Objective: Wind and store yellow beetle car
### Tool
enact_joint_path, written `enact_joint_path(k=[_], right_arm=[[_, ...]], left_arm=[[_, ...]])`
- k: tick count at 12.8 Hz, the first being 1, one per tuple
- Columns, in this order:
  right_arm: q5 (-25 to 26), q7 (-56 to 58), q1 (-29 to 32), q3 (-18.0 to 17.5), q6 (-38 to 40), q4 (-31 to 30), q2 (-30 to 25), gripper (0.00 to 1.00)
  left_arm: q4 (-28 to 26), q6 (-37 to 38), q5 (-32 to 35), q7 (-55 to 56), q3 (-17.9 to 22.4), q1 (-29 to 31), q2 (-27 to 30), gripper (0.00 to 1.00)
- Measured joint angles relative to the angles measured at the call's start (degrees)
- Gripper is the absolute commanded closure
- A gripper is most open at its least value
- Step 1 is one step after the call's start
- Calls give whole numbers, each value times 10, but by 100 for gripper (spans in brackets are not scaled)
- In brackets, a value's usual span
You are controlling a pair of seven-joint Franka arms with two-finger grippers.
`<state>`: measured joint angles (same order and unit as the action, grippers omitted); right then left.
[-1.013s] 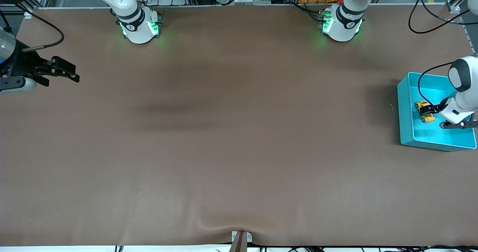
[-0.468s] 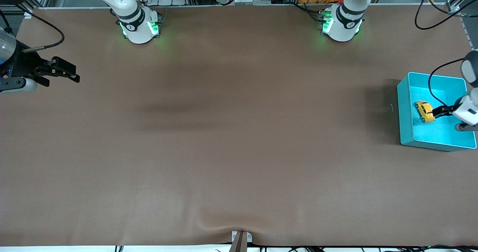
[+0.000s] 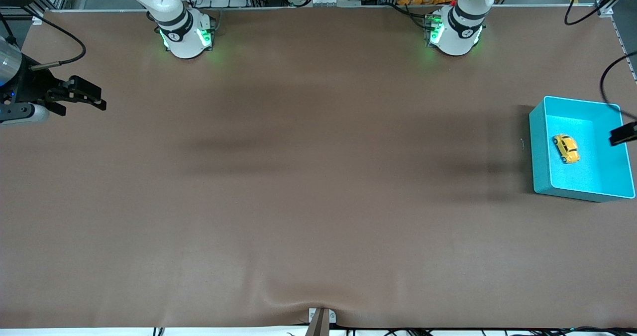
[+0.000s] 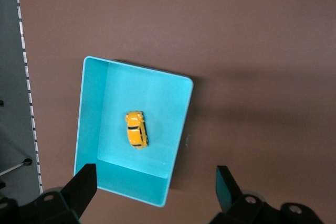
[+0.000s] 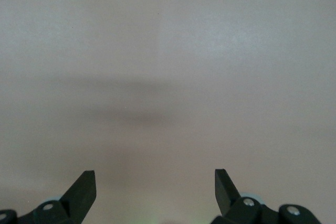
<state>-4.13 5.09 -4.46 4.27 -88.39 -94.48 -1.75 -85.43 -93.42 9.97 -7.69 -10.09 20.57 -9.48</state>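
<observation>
The yellow beetle car (image 3: pixel 566 148) lies on the floor of the turquoise bin (image 3: pixel 540 142) at the left arm's end of the table. It also shows in the left wrist view (image 4: pixel 136 129), inside the bin (image 4: pixel 92 108). My left gripper (image 4: pixel 155 184) is open and empty, high above the bin; only a dark tip of it (image 3: pixel 623 134) shows at the front view's edge. My right gripper (image 3: pixel 94 98) is open and empty, waiting over the right arm's end of the table; its fingers (image 5: pixel 84 187) frame bare table.
The brown table mat (image 3: pixel 308 176) has a raised wrinkle at its edge nearest the front camera. The two arm bases (image 3: pixel 186 35) stand along the table's edge farthest from the front camera.
My left gripper has let go of the car and risen up and away from the bin. The car now lies free in the bin. The right arm has not moved.
</observation>
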Motion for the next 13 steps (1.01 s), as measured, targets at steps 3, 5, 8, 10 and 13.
enact_joint_path(k=[3,5,8,10,13], right_arm=[[0,0,0,0,-4,0,0,0],[0,0,0,0,-7,0,0,0],[0,0,0,0,-9,0,2,0],[0,0,0,0,-10,0,2,0],[0,0,0,0,-10,0,4,0]], left_arm=[[55,60,-28,1,-6,-25,8,0],[69,67,-31,4,-8,-53,18,0],[76,75,-41,38,-11,-100,46,0],[76,81,-89,54,-11,-121,57,0],[74,96,-124,55,-9,-123,58,0]])
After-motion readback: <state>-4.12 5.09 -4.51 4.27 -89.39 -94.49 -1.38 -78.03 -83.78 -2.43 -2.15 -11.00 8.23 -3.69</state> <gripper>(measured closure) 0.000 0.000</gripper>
